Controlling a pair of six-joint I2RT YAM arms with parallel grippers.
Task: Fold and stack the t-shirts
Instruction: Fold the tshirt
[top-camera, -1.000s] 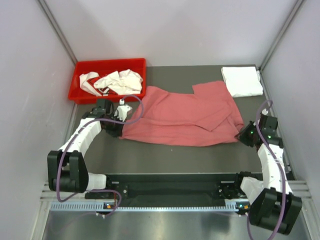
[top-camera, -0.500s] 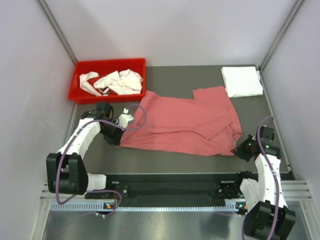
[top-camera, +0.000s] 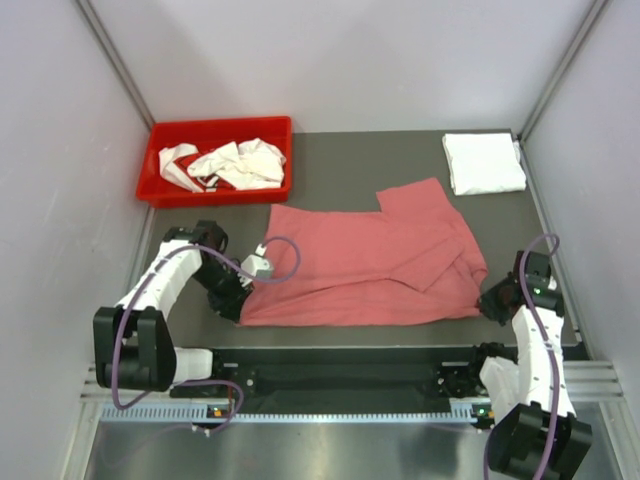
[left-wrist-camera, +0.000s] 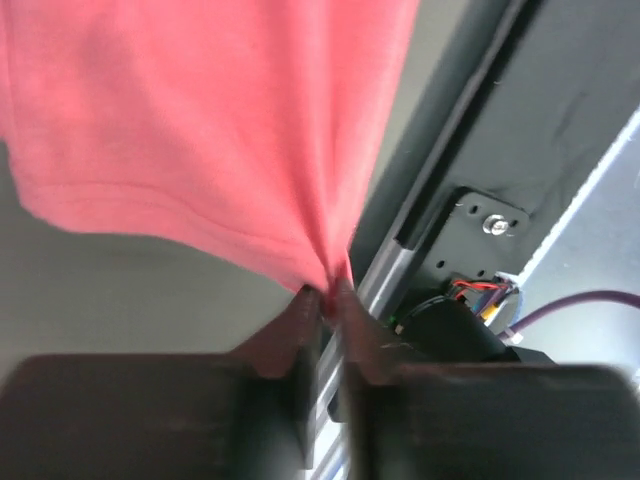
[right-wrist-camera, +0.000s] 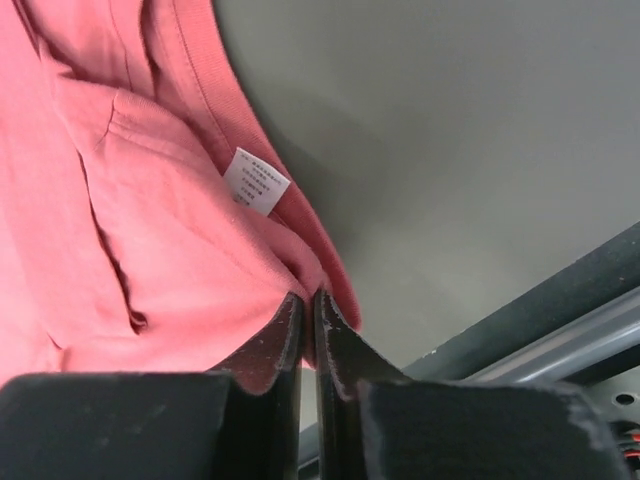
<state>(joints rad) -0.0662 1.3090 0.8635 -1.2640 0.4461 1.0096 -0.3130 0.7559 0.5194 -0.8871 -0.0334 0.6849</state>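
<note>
A pink-red t-shirt (top-camera: 370, 255) lies spread across the dark table, one side straight along the near edge. My left gripper (top-camera: 240, 305) holds the shirt's near left corner. In the left wrist view the pink-red t-shirt (left-wrist-camera: 200, 120) gathers into a pinch between the tips of my left gripper (left-wrist-camera: 327, 292). My right gripper (top-camera: 487, 303) is shut on the near right corner. The right wrist view shows my right gripper (right-wrist-camera: 309, 300) clamped on the shirt (right-wrist-camera: 150, 230) close to the collar and its white label (right-wrist-camera: 256, 181). A folded white t-shirt (top-camera: 483, 162) lies at the back right.
A red bin (top-camera: 160, 180) at the back left holds crumpled white shirts (top-camera: 235, 163). A black rail (top-camera: 350, 365) runs along the near table edge just in front of both grippers. Grey walls close in both sides.
Both grippers have drawn the pink-red shirt toward the near edge. The cloth has stretched flatter and its near side has straightened. The left jaws have eased slightly but still pinch the cloth.
</note>
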